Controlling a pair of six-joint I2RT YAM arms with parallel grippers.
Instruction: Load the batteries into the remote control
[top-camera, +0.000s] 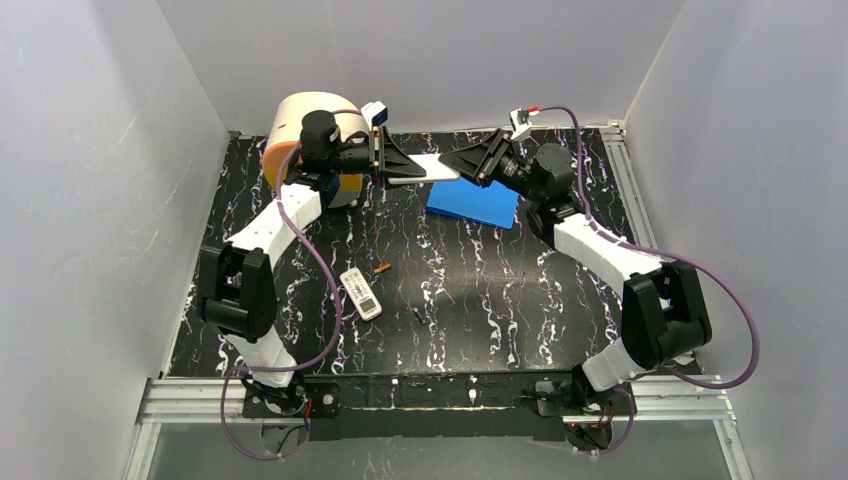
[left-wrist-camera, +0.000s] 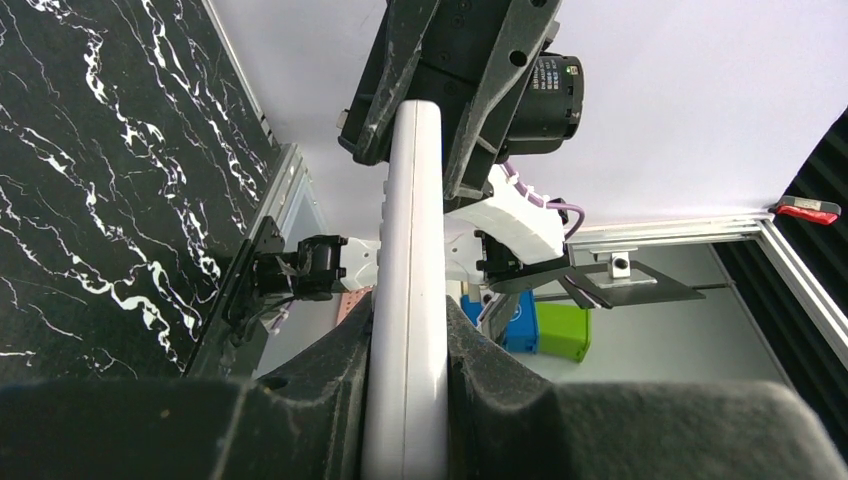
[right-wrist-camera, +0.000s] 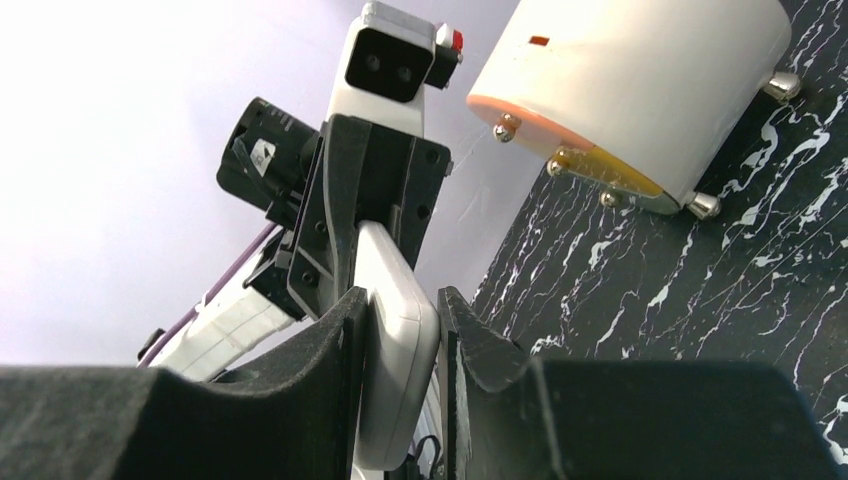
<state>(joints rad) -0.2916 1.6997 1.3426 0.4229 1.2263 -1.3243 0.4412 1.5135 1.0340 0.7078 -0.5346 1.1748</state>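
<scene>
You'll see the white remote control (left-wrist-camera: 405, 250) clamped between both grippers is smooth, hard plastic with a soft gloss. The left gripper (left-wrist-camera: 408, 345) and right gripper (right-wrist-camera: 398, 330) have matt black jaws with a coarse, grainy skin. Your worktop (top-camera: 480, 290) is black with white marble-like veining and a faint sheen. The round white container (right-wrist-camera: 640, 90) looks like smooth plastic, its studs (right-wrist-camera: 703, 205) bright polished metal. The blue pad (top-camera: 472, 203) looks matt, and the front rail (top-camera: 440, 395) is bare silvery metal.

White remote (top-camera: 424, 168) gripped level at both ends; orange battery (top-camera: 381, 267) lies loose.
</scene>
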